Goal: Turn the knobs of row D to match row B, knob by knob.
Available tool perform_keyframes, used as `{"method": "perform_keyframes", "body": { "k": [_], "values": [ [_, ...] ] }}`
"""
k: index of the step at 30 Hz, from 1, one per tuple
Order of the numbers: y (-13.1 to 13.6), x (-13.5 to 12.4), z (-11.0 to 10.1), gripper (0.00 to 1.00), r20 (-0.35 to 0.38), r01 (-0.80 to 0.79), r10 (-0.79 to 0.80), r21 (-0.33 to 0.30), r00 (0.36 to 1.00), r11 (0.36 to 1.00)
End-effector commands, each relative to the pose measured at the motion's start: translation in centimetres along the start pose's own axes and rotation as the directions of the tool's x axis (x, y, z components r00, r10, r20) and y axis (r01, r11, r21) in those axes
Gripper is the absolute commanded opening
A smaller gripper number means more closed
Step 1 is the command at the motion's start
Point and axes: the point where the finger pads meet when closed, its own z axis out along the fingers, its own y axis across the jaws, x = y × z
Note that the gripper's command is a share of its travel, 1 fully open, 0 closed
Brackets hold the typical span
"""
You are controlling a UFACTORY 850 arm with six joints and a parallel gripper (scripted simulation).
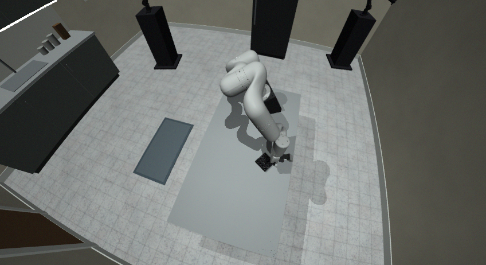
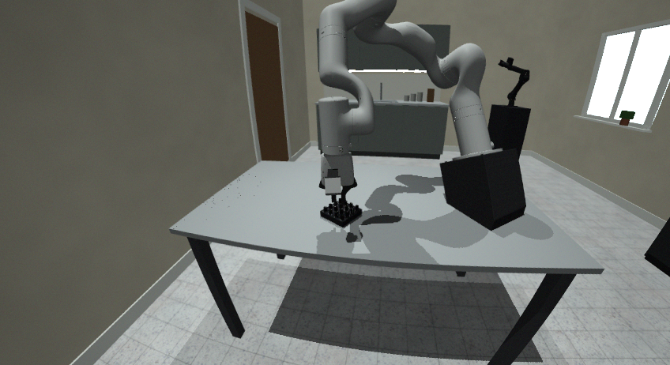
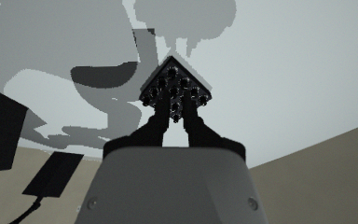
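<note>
The knob box [image 1: 263,162] [image 2: 334,220] [image 3: 172,63] is a small black square box standing on the grey table. Several short black knobs stand up from its top, and a corner knob [image 3: 172,72] shows clearly in the wrist view. My gripper [image 2: 339,200] [image 3: 176,98] points down at the box, its fingers a little apart with nothing seen held between them. In the wrist view the box lies cornerwise and the two dark fingers cover part of its knobs. The white lines, printed names, marks and socket are too small or dark to read, so I cannot tell the rows or where the knobs point.
The table [image 1: 218,197] [image 2: 263,220] carries the arm's black base block [image 2: 483,192] well to the right of the box in the exterior view. The arm's shadows fall across the table around the box. In the top view the box stands near the table's right edge.
</note>
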Motion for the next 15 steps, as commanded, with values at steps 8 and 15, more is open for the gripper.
{"method": "perform_keyframes", "body": {
  "k": [8, 15],
  "values": [
    [-0.41, 0.47, -0.58, 0.19, -0.009, -0.385, 0.385, -0.023, 0.923, 0.923],
    [-0.71, 0.74, -0.89, 0.19, -0.014, -0.593, 0.592, -0.020, 0.806, 0.805]
  ]
}}
